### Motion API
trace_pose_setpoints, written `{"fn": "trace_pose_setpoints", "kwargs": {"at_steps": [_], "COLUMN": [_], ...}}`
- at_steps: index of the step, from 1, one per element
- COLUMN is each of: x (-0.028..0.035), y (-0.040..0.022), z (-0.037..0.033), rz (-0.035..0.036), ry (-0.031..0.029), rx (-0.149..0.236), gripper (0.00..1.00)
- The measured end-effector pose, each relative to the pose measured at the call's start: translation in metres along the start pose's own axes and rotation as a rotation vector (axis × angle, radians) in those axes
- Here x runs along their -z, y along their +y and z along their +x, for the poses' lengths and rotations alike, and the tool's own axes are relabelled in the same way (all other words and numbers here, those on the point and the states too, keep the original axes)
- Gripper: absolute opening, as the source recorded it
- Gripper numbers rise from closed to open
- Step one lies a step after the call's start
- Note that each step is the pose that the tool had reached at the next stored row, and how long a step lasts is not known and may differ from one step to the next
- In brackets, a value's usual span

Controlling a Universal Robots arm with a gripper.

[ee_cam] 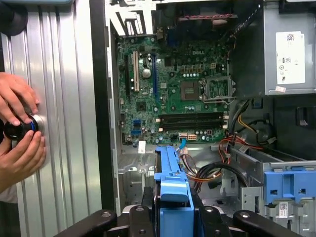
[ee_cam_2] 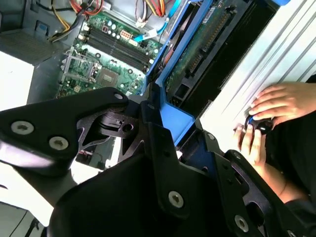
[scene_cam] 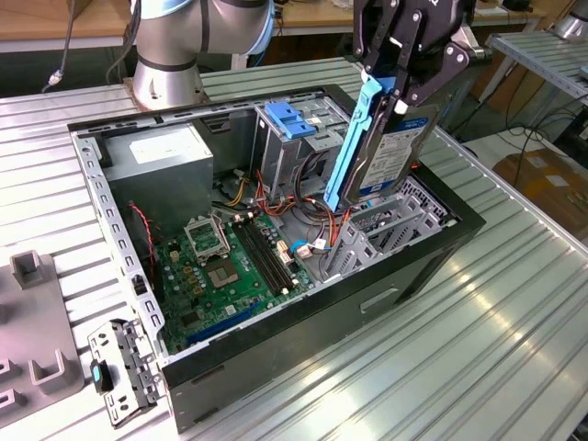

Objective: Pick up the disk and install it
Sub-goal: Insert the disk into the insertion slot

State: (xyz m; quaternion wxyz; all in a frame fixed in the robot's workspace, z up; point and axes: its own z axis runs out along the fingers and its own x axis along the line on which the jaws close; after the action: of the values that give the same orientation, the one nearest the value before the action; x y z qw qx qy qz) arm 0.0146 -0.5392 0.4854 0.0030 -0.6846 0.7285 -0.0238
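Quick status from my remote seat: pickup is done and I'm in the install half. The gripper is closed on the top end of the disk, so the drive hangs nearly upright, leaning a bit, with its light-blue carrier rail facing the inside of the open computer case. The low end sits right above the grey drive cage in the case corner on the exterior view's right, next to the motherboard. I can't tell if it's touching the cage or just clear of it.

In the first wrist view the rail points straight down toward the cage floor, with a mess of orange and red cables just beside it.

My read: seating it calls for lining the rail up with the cage guides and keeping those cables from getting pinched, and the tilt probably has to come out too.

Also, a person's hand is on the desk beside the case, holding a small dark knob.
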Motion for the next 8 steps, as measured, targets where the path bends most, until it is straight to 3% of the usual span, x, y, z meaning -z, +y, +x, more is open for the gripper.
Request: {"fn": "trace_pose_setpoints", "kwargs": {"at_steps": [2, 4, 8], "x": [-0.0029, -0.0073, -0.0125], "y": [-0.0090, -0.0253, -0.0325], "z": [-0.0006, -0.0011, 0.0023], "rz": [0.0001, 0.0002, 0.0004], "ry": [0.0004, 0.0003, -0.0001], "rx": [0.001, 0.007, 0.012], "gripper": [0.37, 0.37, 0.37]}}
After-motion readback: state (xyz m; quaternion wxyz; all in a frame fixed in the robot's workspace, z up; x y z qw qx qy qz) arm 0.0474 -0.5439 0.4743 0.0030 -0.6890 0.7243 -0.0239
